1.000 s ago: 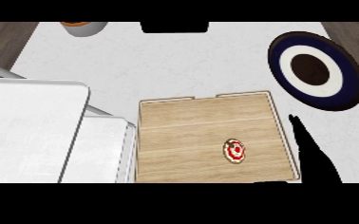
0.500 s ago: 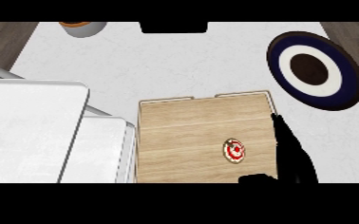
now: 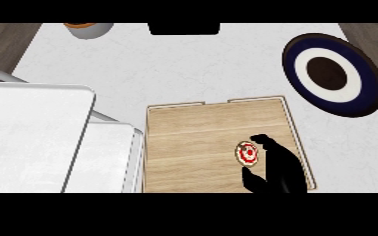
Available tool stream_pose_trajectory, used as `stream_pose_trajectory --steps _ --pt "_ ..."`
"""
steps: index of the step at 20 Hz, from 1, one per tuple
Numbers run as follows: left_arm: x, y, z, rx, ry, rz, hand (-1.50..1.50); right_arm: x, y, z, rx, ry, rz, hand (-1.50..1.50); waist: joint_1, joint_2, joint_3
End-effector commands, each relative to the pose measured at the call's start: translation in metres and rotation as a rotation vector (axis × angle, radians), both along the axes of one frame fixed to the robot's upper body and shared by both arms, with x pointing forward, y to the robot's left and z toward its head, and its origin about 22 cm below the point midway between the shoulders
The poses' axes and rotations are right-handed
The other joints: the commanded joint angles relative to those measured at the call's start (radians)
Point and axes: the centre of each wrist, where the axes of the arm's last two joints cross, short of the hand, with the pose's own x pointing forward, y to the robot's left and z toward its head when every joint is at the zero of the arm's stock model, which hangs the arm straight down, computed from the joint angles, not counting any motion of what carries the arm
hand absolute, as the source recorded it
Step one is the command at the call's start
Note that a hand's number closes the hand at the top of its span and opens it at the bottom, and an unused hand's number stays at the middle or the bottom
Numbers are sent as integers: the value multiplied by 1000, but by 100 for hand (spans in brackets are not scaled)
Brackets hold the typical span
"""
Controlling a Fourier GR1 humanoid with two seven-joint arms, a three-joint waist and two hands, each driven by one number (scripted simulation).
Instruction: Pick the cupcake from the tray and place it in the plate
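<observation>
The white table (image 3: 184,65) carries everything here, and the largest thing on it is a pale blocky object (image 3: 52,135) at the left, right beside the tray's left edge. Next in size is the wooden tray (image 3: 192,145), low in the middle of the view, then the plate (image 3: 295,67), dark blue with a white ring and dark centre, lying near the far right and apart from the tray's upper right corner.

The right hand (image 3: 277,167) comes in from the lower edge over the tray's right part. Its fingers and thumb stand apart on either side of the cupcake (image 3: 247,153), one finger reaching past the top of it and the thumb below; they have not closed on it as far as I can judge. The cupcake sits on the tray, just beside the hand's inner side.

The step in hand looks like the reach before the grasp. The next move calls for closing round the cupcake, lifting it above the tray's low rim, and carrying it up and right to the plate. Nothing lies between tray and plate.

A small bowl (image 3: 87,29) sits at the far left edge, out of the way. The left hand does not show.
</observation>
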Motion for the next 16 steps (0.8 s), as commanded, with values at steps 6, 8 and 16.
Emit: stream_pose_trajectory --steps 6,8,16 --pt "80 -70 18 28 -17 -103 0 9 19 -12 -113 33 -3 150 -41 9 4" --pt "75 -73 17 22 1 -135 0 19 14 -6 -142 17 6 150 -43 10 4" --pt "58 -43 11 9 -37 -154 0 108 48 41 -162 -344 -180 150 5 37 3"
